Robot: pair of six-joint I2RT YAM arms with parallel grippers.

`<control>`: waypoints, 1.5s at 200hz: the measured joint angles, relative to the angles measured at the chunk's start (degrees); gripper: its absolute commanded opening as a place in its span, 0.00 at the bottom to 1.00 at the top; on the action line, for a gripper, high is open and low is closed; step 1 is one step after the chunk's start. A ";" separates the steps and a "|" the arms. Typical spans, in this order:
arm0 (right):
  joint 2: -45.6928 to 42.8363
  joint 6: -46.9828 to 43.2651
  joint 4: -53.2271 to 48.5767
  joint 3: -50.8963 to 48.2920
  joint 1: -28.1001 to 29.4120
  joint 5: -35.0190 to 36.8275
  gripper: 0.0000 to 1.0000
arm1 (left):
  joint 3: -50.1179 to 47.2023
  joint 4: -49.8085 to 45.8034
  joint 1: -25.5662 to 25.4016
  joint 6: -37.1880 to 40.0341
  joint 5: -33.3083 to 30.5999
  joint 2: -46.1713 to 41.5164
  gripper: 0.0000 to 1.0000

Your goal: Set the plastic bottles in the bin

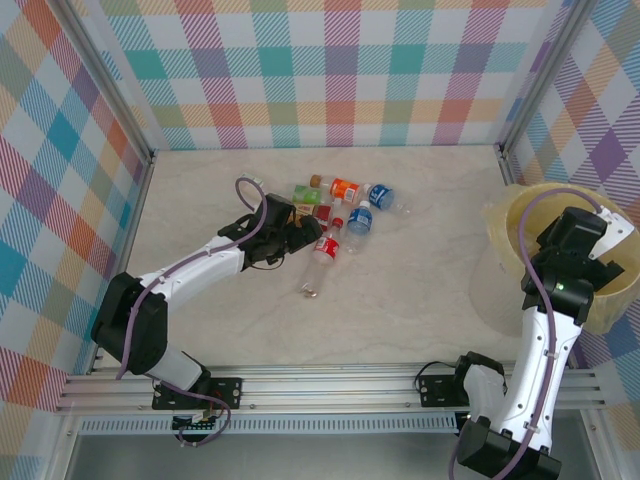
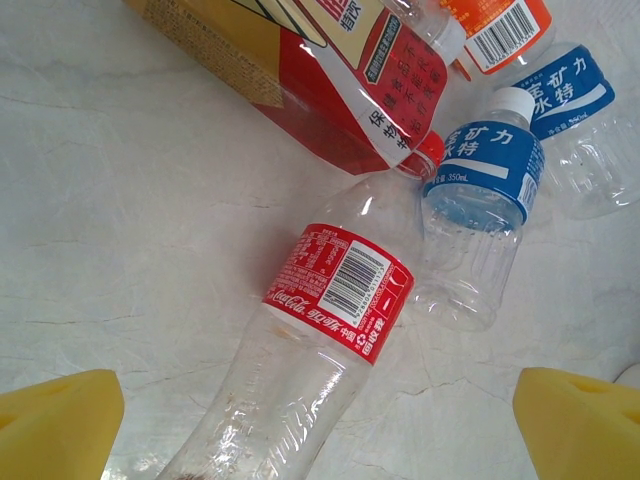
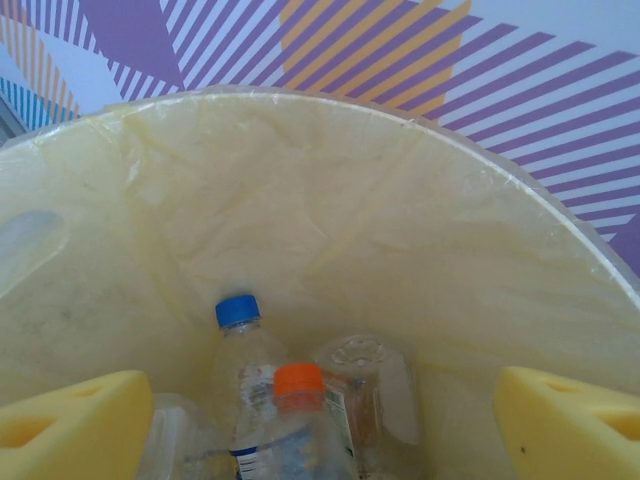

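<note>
Several plastic bottles lie in a cluster mid-table. A clear one with a red label (image 1: 325, 249) (image 2: 340, 290) lies nearest, with two blue-labelled bottles (image 1: 361, 218) (image 2: 482, 190), an orange-labelled one (image 1: 343, 187) (image 2: 505, 30) and a green one (image 1: 305, 193) beyond. My left gripper (image 1: 290, 237) (image 2: 320, 440) is open well above the table, its yellow pads (image 2: 55, 425) wide on either side of the red-labelled bottle's lower body. My right gripper (image 1: 577, 240) (image 3: 320, 430) hangs open over the bin (image 1: 500, 225) (image 3: 330, 200). Inside lie a blue-capped bottle (image 3: 238, 312), an orange-capped one (image 3: 298, 382) and an upturned clear one (image 3: 372, 372).
A red and yellow labelled bottle (image 2: 340, 90) lies just beyond the red-labelled one's cap. The bin stands at the table's right edge, close to the checked wall (image 1: 590, 110). Bare marble-patterned table (image 1: 420, 290) stretches between the cluster and the bin.
</note>
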 measured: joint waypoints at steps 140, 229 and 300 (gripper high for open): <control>0.17 3.23 0.48 4.87 0.07 -31.47 1.00 | 0.09 0.39 0.00 0.48 1.73 1.18 1.00; 3.15 9.49 2.99 8.31 13.35 -49.66 1.00 | -0.90 -1.86 0.02 -2.91 -6.82 -0.96 1.00; 17.79 9.16 5.16 10.47 36.89 -41.81 1.00 | -3.15 -7.61 1.55 -10.19 -15.28 -6.58 1.00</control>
